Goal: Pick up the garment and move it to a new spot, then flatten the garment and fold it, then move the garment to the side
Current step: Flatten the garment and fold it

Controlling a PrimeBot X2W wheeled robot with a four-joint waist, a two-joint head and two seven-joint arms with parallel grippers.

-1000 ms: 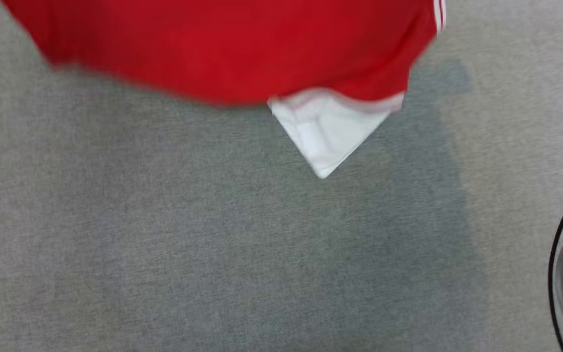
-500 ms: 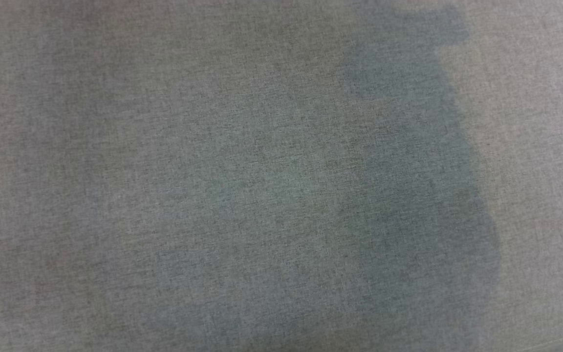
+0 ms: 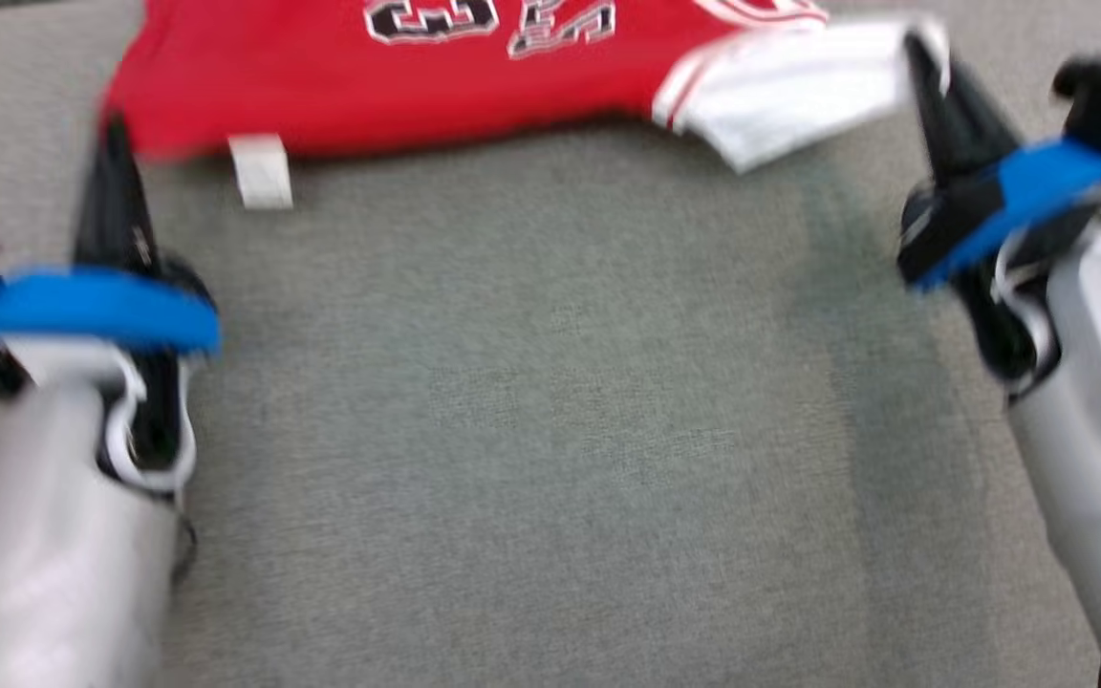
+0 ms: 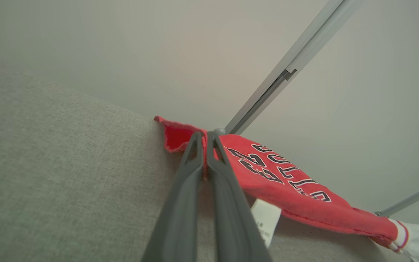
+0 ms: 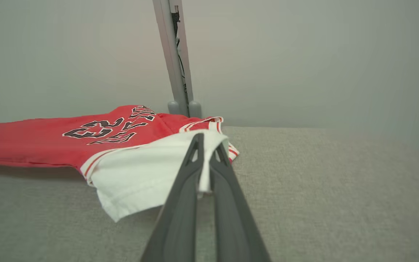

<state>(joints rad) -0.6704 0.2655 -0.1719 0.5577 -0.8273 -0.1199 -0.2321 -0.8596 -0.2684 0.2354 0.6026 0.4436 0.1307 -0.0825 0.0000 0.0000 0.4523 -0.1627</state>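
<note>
A red jersey (image 3: 417, 86) with black-and-white lettering and a white sleeve (image 3: 789, 86) hangs stretched along the far side of the grey cloth table (image 3: 550, 430). My left gripper (image 3: 113, 143) is shut on its red left corner; in the left wrist view the fingers pinch the red hem (image 4: 206, 143). At the other end, my right gripper (image 3: 923, 57) is shut on the white sleeve, whose edge sits between the fingers (image 5: 206, 153) in the right wrist view. A white label (image 3: 262, 170) dangles below the red hem.
A pale wall rises behind the table, with a grey upright post (image 5: 175, 58) at the table's far edge. Grey rails (image 4: 289, 65) cross the wall in the left wrist view. Bare grey cloth lies between the two arms.
The head camera has tilted: the earlier pictures showed the jersey's lower part, then bare table. Now both grippers and the jersey's lettered side show at the far edge.
</note>
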